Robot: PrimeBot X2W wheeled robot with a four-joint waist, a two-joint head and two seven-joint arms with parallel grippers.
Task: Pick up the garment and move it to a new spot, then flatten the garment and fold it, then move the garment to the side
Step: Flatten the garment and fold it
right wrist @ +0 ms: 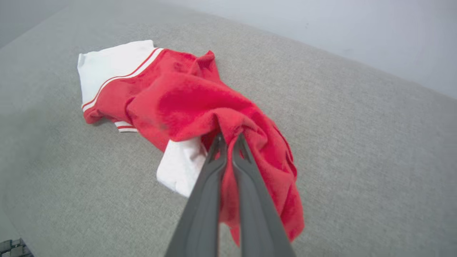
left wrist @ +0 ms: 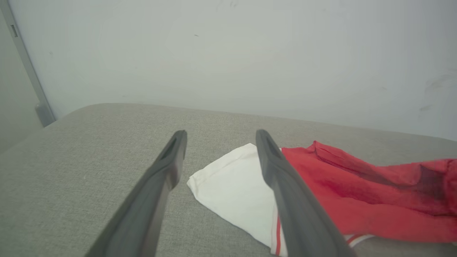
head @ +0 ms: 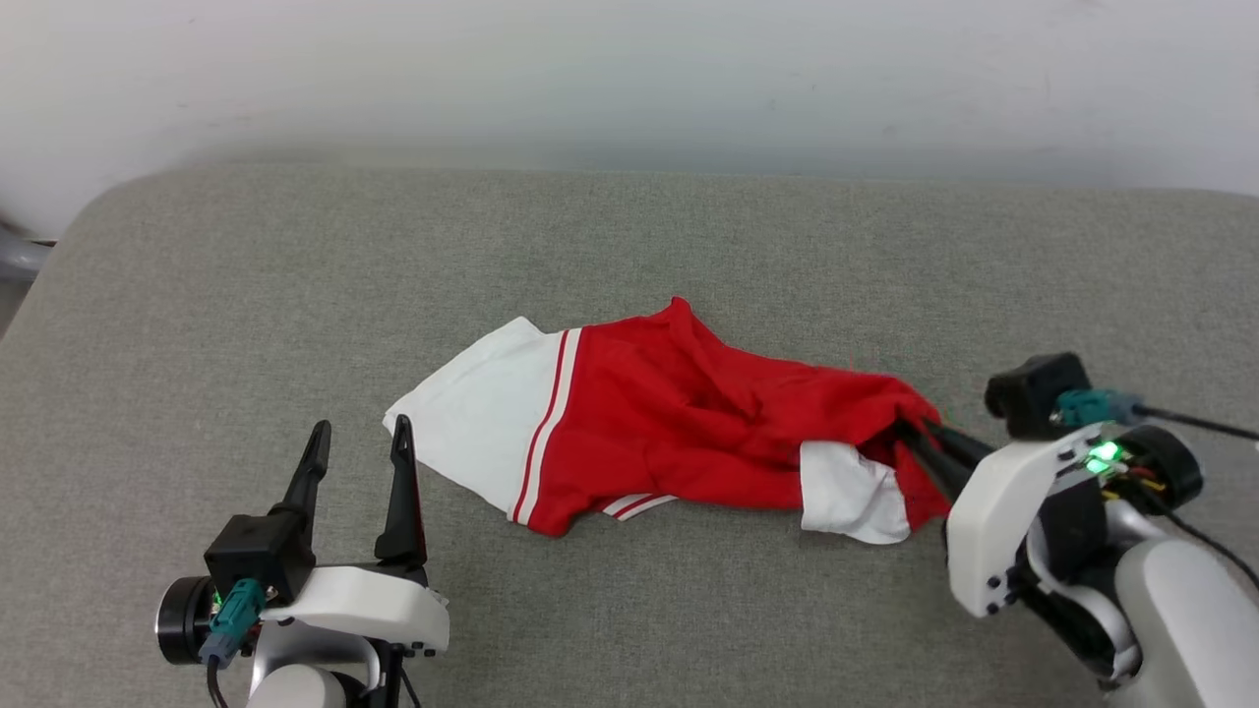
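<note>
Head view high, looking down, wrist views low, close — all sharing the garment (head: 689, 433)

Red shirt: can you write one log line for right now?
garment: crumpled on grey surface | right gripper: shut on garment | left gripper: open, empty

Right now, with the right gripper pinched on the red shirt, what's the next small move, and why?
Probably lift the right gripper a little: it is shut on a bunch of the garment, whose rest lies crumpled on the grey cushion. The left gripper stands open, holding nothing.
</note>
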